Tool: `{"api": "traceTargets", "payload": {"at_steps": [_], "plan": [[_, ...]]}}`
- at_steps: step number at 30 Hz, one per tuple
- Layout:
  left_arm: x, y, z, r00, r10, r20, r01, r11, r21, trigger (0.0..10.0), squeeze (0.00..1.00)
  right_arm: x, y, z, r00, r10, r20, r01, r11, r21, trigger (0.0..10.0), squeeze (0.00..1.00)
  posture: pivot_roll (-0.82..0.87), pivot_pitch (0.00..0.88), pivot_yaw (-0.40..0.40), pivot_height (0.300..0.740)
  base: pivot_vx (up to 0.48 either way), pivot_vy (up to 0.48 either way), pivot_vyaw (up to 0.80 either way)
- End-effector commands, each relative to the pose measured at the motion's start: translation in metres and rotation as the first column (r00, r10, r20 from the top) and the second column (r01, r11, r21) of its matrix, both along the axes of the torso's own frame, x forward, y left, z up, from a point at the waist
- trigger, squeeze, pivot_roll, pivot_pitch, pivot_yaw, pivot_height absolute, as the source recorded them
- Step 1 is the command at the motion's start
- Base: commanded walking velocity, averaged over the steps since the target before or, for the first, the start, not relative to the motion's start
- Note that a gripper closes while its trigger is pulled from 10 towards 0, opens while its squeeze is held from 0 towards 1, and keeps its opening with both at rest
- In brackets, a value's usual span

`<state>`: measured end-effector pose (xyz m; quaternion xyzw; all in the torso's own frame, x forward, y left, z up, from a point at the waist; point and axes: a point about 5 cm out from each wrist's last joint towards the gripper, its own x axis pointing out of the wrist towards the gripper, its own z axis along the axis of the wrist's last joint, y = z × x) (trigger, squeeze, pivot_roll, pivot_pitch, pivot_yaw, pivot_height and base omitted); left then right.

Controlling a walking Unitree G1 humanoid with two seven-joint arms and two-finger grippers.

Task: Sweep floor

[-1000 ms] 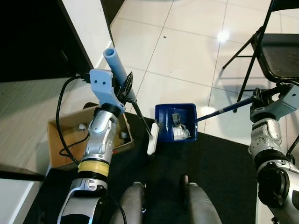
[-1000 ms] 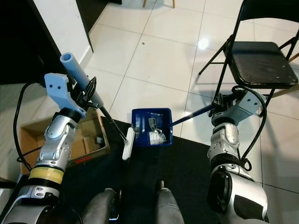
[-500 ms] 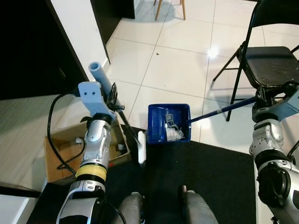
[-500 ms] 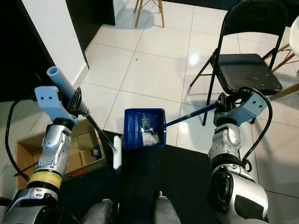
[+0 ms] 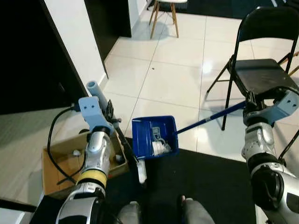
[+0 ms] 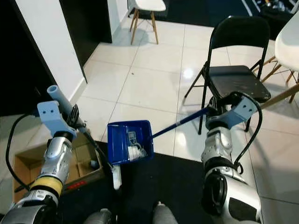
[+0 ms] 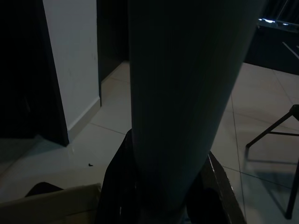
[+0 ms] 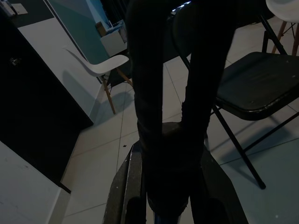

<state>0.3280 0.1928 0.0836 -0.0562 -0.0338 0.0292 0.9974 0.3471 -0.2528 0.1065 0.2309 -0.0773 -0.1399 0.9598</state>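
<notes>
Left end effector (image 5: pixel 111 117) clamped on broom (image 5: pixel 122 140), right end effector (image 5: pixel 251 101) gripping blue dustpan (image 5: pixel 154 136) handle, dustpan between them, above floor (image 5: pixel 173 79)

Blue dustpan (image 5: pixel 154 136), black chair (image 5: pixel 261 70), white tiled floor (image 5: pixel 173 79).

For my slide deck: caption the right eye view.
Left gripper holds broom; right gripper holds blue plastic dustpan containing debris.
</notes>
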Motion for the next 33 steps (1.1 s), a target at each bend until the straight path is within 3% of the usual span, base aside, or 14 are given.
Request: {"api": "traceTargets", "payload": {"at_steps": [1, 5, 11, 15, 28, 33], "plan": [[0.001, 0.004, 0.005, 0.999, 0.012, 0.039, -0.013, 0.999, 0.03, 10.0, 0.0, 0.0, -0.001, 0.006, 0.999, -0.017, 0.05, 0.017, 1.0, 0.001, 10.0, 0.0, -0.01, 0.014, -0.005, 0.74, 0.0, 0.0, 0.0], [0.0, 0.002, 0.0, 1.0, -0.003, 0.009, 0.003, 1.0, 0.022, 10.0, 0.0, -0.004, -0.003, 0.001, 0.999, -0.021, 0.038, 0.021, 1.0, -0.009, 10.0, 0.0, 0.0, 0.015, -0.004, 0.74, 0.0, 0.0, 0.0], [-0.002, -0.002, -0.008, 0.999, -0.032, -0.027, 0.034, 0.997, 0.072, 10.0, 0.0, -0.012, -0.01, -0.008, 0.999, -0.048, 0.005, 0.048, 0.999, -0.023, 10.0, 0.0, 0.0, 0.017, 0.003, 0.74, 0.0, 0.0, 0.0], [-0.005, -0.003, -0.012, 0.998, -0.044, -0.035, 0.046, 0.995, 0.083, 10.0, 0.0, -0.027, -0.027, -0.023, 0.991, -0.121, -0.058, 0.12, 0.993, -0.021, 10.0, 0.0, -0.01, 0.017, 0.01, 0.74, 0.0, 0.0, 0.0], [-0.005, -0.009, -0.011, 0.984, -0.174, -0.038, 0.178, 0.97, 0.167, 10.0, 0.0, -0.03, -0.042, -0.027, 0.986, -0.121, -0.114, 0.133, 0.985, 0.107, 10.0, 0.0, -0.01, 0.039, 0.018, 0.74, 0.0, 0.0, 0.0], [-0.004, -0.011, -0.002, 0.975, -0.221, 0.002, 0.218, 0.965, 0.143, 10.0, 0.0, -0.03, -0.045, -0.03, 0.982, -0.087, -0.169, 0.103, 0.991, 0.087, 10.0, 0.0, -0.01, 0.048, 0.012, 0.74, 0.0, 0.0, 0.0]]}}
